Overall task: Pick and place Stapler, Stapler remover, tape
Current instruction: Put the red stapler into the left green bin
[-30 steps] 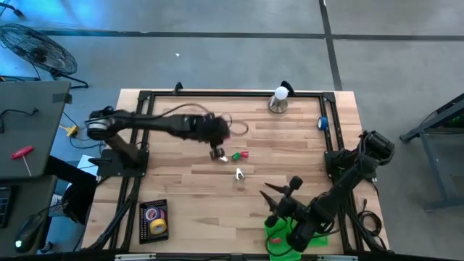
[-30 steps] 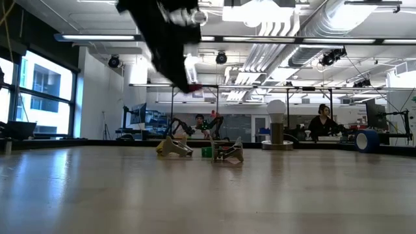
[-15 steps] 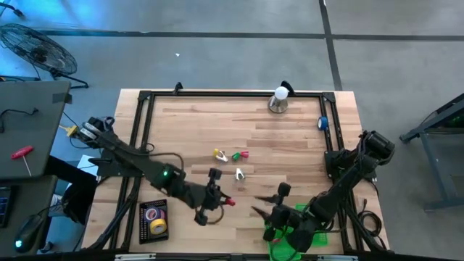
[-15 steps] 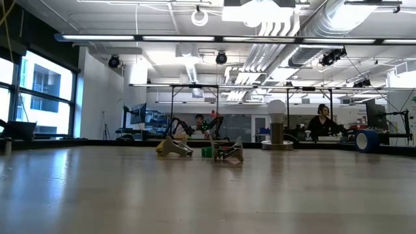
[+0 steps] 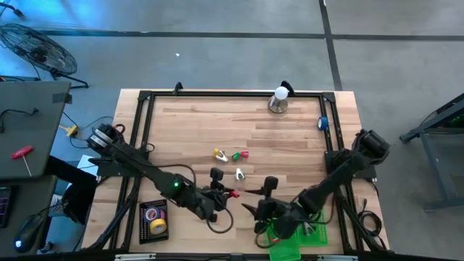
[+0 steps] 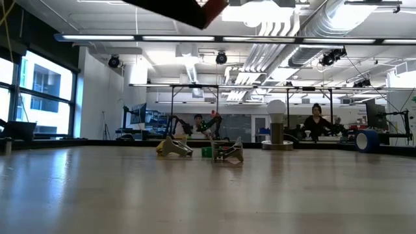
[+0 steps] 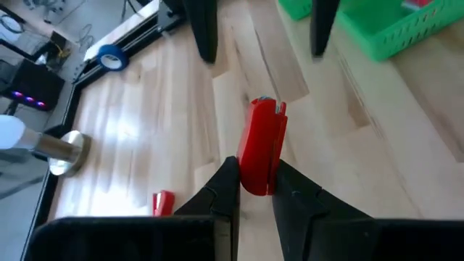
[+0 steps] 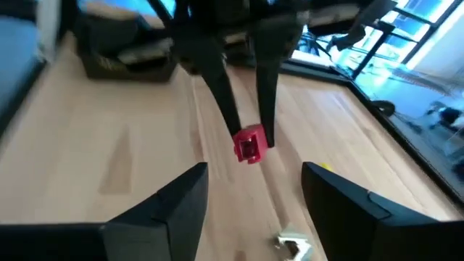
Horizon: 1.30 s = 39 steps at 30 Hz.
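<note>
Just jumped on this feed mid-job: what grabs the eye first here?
The left gripper holds a small red item pinched between its fingers above the table's near middle, facing the open right gripper close by. Behind the right gripper sits a green bin at the near right edge. Small pieces lie scattered mid-table, and a black tray with tape rolls sits near left.

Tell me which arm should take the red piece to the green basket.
Right. The left hand already grips the small red plastic stapler remover above the table, close to the green plastic basket. The right hand faces it, open and empty.
</note>
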Motion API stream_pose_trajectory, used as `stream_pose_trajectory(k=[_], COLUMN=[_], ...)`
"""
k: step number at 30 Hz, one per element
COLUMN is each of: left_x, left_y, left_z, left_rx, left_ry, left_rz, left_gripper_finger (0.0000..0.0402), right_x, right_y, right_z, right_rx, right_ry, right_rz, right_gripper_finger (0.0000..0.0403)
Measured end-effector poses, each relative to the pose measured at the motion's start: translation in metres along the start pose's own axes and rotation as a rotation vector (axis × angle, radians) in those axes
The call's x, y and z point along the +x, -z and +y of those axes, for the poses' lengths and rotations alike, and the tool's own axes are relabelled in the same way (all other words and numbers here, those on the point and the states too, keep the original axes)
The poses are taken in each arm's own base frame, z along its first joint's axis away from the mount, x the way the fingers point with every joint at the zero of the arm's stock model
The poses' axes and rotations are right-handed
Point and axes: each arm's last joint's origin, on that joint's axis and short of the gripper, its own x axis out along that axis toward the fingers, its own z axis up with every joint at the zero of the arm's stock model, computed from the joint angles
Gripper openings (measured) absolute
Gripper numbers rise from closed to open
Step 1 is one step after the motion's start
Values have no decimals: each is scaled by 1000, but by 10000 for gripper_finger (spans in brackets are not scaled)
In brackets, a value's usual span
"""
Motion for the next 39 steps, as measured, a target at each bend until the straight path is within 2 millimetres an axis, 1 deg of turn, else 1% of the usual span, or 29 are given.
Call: stream_pose_trajectory(k=[5, 9, 15, 20, 24, 34, 39], left_x=[8, 8, 8, 8, 8, 8, 8], left_y=[3, 2, 0, 0, 1, 1, 1], left_z=[-6, -6, -6, -6, -6, -6, -6], left_rx=[8, 4, -10, -9, -9, -8, -8], left_ry=[-2, -2, -1, 4, 4, 4, 4], left_rz=[10, 6, -13, -12, -11, -11, -11], left_gripper_finger=[48, 48, 48, 48, 48, 48, 48], right_x=[22, 31, 33, 33, 33, 33, 33], right_y=[17, 22, 21, 18, 15, 14, 14], right_z=[5, 7, 7, 7, 8, 8, 8], right_rx=[-78, -103, -115, -165, -163, -158, -210], right_ry=[17, 15, 18, 18, 14, 11, 14], right_rz=[50, 59, 49, 24, 4, -2, -4], right_gripper_finger=[215, 216, 216, 217, 216, 200, 189])
